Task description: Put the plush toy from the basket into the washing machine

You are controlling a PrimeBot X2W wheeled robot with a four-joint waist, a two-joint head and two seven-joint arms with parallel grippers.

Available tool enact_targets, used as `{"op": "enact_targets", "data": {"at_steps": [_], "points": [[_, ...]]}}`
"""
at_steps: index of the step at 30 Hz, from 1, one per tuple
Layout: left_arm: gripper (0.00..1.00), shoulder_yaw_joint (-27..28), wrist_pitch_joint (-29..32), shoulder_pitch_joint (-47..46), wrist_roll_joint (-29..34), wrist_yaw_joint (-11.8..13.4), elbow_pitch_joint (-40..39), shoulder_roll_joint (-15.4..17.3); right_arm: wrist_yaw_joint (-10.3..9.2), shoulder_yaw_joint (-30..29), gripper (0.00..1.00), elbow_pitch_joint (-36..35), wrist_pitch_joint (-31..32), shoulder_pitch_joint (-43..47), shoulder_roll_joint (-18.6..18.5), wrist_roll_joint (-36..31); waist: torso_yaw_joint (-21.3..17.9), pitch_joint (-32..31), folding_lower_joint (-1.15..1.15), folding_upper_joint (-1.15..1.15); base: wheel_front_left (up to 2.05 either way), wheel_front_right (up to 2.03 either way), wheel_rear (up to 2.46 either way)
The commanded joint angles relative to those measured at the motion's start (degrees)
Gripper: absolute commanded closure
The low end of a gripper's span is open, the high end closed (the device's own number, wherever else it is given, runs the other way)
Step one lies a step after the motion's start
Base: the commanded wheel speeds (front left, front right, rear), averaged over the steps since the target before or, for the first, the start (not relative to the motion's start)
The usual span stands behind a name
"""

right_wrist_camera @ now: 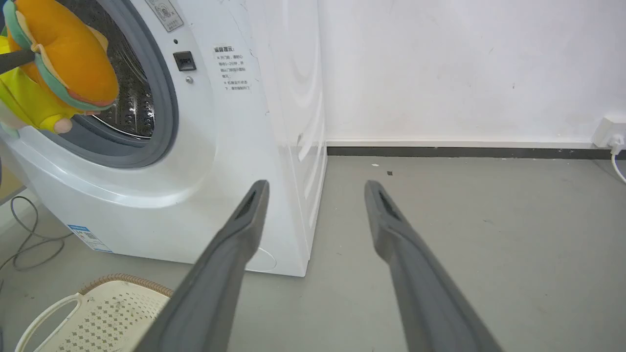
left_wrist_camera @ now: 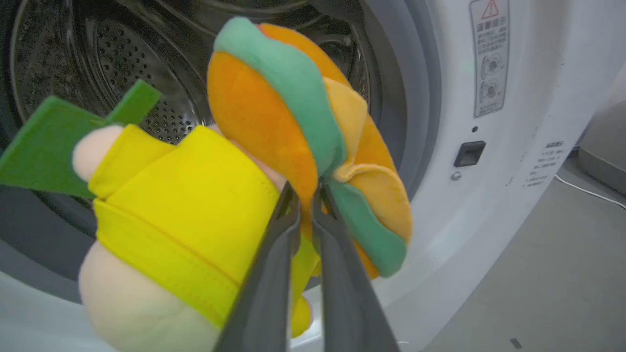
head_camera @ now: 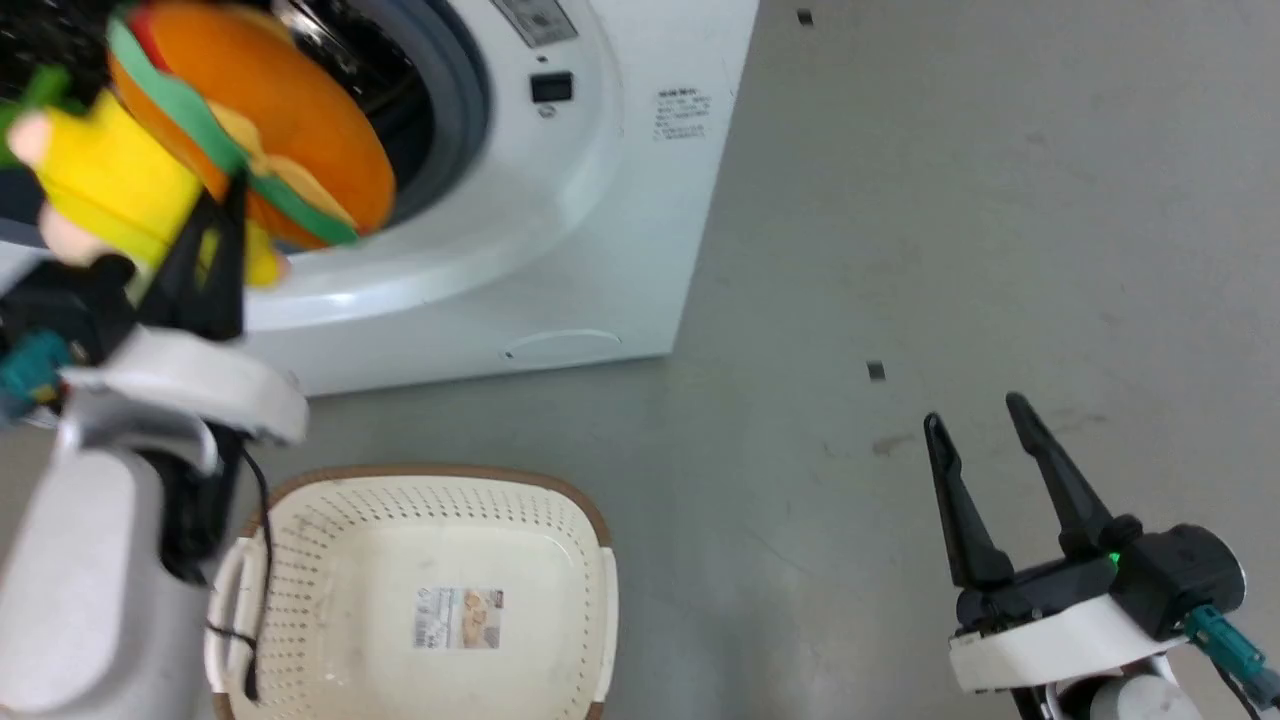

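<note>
Left gripper (left_wrist_camera: 305, 188) pinches the soft, burger-shaped plush toy (left_wrist_camera: 254, 122) before the washing machine's (left_wrist_camera: 518, 146) perforated steel drum (left_wrist_camera: 122, 63). Right gripper's (head_camera: 975, 412) 2 tapered fingers (head_camera: 960, 520) stand spread.

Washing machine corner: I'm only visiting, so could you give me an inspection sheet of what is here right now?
Surface: grey floor, with a few small dark marks.
Job's things: plush toy held at the washing machine's open mouth, in front of the steel drum; basket on the floor before it, paper label on its bottom.
Clutter: nothing seen beyond those marks.
Grippers: left gripper shut on the plush toy; right gripper open, holding nothing, well above the floor.
Cables: black cable hanging from the left arm over the basket; grey cable looped on the floor beside the washing machine; white cable at a wall socket.
Surroundings: white wall, dark skirting.
</note>
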Motion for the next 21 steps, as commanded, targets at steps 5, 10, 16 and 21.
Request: {"op": "enact_targets", "data": {"at_steps": [5,10,16,21], "points": [[1.00,0.48,6.10,-10.35,-0.72,-1.42,0.15,4.70,0.03,0.89,0.00,-1.37,-0.25,-2.91,-0.03,1.51,-4.55,8.62,0.00,0.00,0.00,0.00,0.00],[1.00,1.54,12.00,-20.90,-2.24,-2.06,3.59,7.94,0.03,2.15,0.00,-3.85,-0.25,-5.19,-0.03,2.18,-6.60,14.10,0.00,0.00,0.00,0.00,0.00],[1.00,1.51,17.55,-34.40,-1.54,-2.53,12.57,12.87,0.03,3.33,0.00,-7.34,-0.25,-7.96,-0.03,4.53,-9.18,19.42,0.00,0.00,0.00,0.00,0.00],[1.00,-0.21,21.45,-43.76,0.54,-2.87,20.92,16.35,0.03,4.46,0.00,-9.15,-0.25,-9.14,-0.03,5.59,-11.16,22.85,0.00,0.00,0.00,0.00,0.00]]}}
